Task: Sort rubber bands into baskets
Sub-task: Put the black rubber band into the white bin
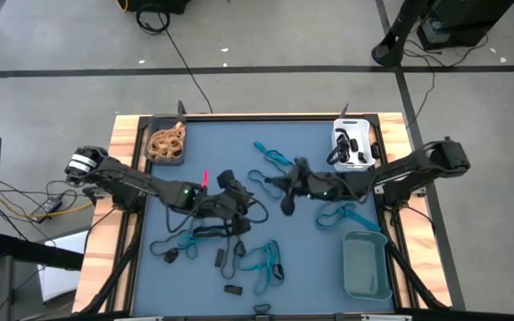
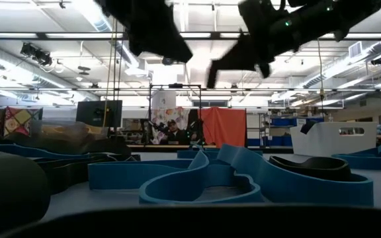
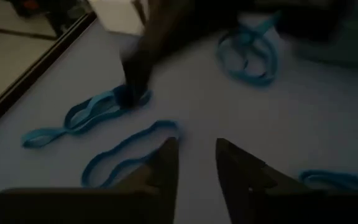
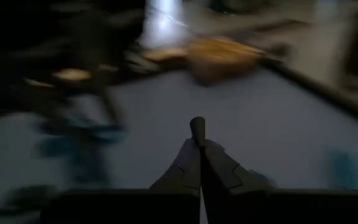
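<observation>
Blue rubber bands [image 1: 266, 263] and black ones [image 1: 221, 259] lie scattered flat on the blue mat. Three baskets stand on it: a dark one [image 1: 154, 159] holding tan bands [image 1: 167, 141] at the far left, a white one [image 1: 338, 135] holding black bands at the far right, and a grey-teal one [image 1: 366, 265] at the near right. My left gripper [image 3: 196, 158] hovers open over the mat's middle with nothing between its fingers. My right gripper [image 4: 198, 134], shut, faces it from the right above a blue band [image 3: 98, 109]. My right gripper is shut with a small dark nub [image 4: 197, 126] showing at its fingertips. Whether that is a band or the fingers' own ends, I cannot tell; the gripper does not touch the blue band below it.
More blue bands lie at the far middle [image 1: 270, 158] and right of centre [image 1: 346, 214]. A small pink thing [image 1: 205, 178] sits beside my left arm. Wooden edges [image 1: 123, 134] frame the mat. Black cables run over the floor beyond the table.
</observation>
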